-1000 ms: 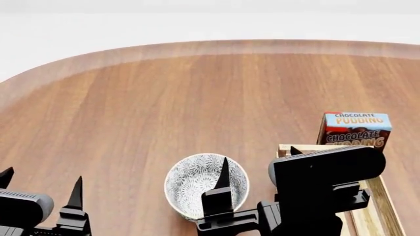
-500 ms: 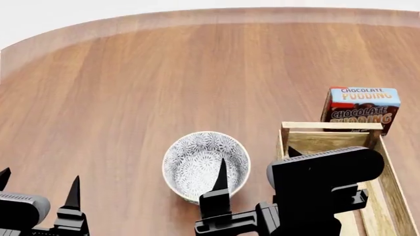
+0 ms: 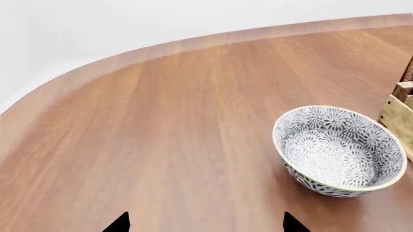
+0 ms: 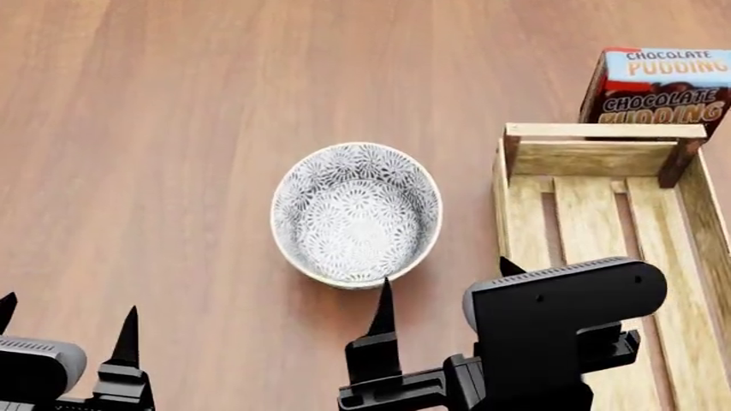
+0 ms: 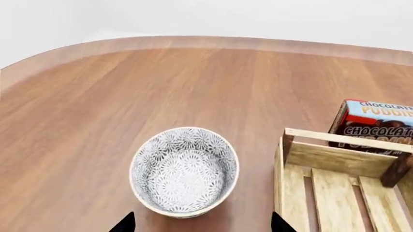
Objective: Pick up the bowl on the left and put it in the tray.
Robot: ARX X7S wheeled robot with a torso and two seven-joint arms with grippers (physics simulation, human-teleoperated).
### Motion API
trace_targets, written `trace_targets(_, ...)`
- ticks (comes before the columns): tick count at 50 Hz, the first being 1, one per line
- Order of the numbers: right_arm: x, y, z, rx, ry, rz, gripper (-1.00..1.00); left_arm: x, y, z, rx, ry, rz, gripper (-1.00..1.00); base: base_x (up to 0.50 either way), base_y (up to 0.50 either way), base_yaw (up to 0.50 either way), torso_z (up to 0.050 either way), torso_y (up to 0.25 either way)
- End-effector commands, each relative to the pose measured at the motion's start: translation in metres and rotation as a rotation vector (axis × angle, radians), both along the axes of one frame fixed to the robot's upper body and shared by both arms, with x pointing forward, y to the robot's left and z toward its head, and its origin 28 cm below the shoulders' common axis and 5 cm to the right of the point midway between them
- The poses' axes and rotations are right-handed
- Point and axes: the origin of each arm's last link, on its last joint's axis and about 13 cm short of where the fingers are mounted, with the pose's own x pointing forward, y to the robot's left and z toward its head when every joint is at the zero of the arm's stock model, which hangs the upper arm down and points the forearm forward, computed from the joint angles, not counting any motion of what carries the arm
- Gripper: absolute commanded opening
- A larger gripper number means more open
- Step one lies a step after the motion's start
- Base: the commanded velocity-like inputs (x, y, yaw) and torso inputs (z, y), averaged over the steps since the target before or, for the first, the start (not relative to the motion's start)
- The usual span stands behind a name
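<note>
Shifted view first: across the 2 earlier head frames the head camera has tipped down, so the bowl (image 4: pixel 356 214) now sits mid-frame instead of low behind the fingers, and the table's far edge has dropped out of sight. Bowl itself appears unmoved: upright on the wooden table (image 4: pixel 171 128), empty, just beside the far-left corner of the tray (image 4: pixel 594 158), a narrow strip of bare wood between them. Tray empty, slatted floor now visible along much of its length. Chocolate pudding box (image 4: pixel 662 86) stands behind the tray's far end, touching or nearly so; cannot tell which. Right gripper (image 4: pixel 440 291) hovers short of the bowl, fingers spread wide, holding nothing; the 1 fully visible black tip points at the bowl's near rim. Left gripper (image 4: pixel 63 321) sits at the lower left, well apart from the bowl, fingers also apart and empty. Judgement: nothing grasped yet; the tilt gives a clear look at both bowl and tray, so the reach for the rim seems the step in hand.
</note>
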Motion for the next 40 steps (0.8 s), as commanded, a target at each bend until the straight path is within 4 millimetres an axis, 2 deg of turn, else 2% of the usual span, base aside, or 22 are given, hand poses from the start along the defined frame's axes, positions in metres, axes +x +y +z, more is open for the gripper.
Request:
trace_targets(1,-0.002,0.0,0.001,0.026,-0.026,-0.023,1.0,-0.001,-0.001,0.001,-0.047,-0.041,-0.05,1.0,0.0,0.0,0.0,0.0,-0.25)
trace_targets(15,-0.001,-0.001,0.0,0.037,-0.023,-0.022,1.0,-0.001,0.0,0.001,-0.068,-0.048,-0.027,1.0,0.0,0.0,0.0,0.0,-0.25)
trace_targets(19,0.001,-0.001,0.004,0.025,-0.032,-0.002,1.0,0.0,0.0,0.0,-0.06,-0.036,-0.026,1.0,0.0,0.0,0.0,0.0,-0.016)
trace_targets(23,0.013,-0.001,0.008,-0.138,-0.035,-0.015,1.0,0.0,-0.001,-0.003,-0.04,-0.031,-0.025,1.0,0.0,0.0,0.0,0.0,0.0)
trace_targets(26,0.023,-0.005,0.016,-0.175,-0.031,0.057,1.0,0.0,-0.001,-0.003,-0.038,-0.028,-0.025,1.0,0.0,0.0,0.0,0.0,0.0)
trace_targets(30,0.035,-0.008,0.023,-0.309,-0.049,0.04,1.0,0.001,-0.001,-0.004,-0.037,-0.026,-0.025,1.0,0.0,0.0,0.0,0.0,0.0)
trace_targets(33,0.044,-0.009,0.029,-0.385,-0.056,0.121,1.0,0.001,-0.001,-0.005,-0.036,-0.023,-0.026,1.0,0.0,0.0,0.0,0.0,0.0)
trace_targets(35,0.05,-0.009,0.031,-0.51,-0.08,0.188,1.0,0.001,-0.001,-0.005,-0.036,-0.022,-0.026,1.0,0.0,0.0,0.0,0.0,0.0)
trace_targets(40,0.066,-0.012,0.036,-0.696,-0.077,0.243,1.0,0.001,-0.001,-0.005,-0.036,-0.024,-0.027,1.0,0.0,0.0,0.0,0.0,0.0)
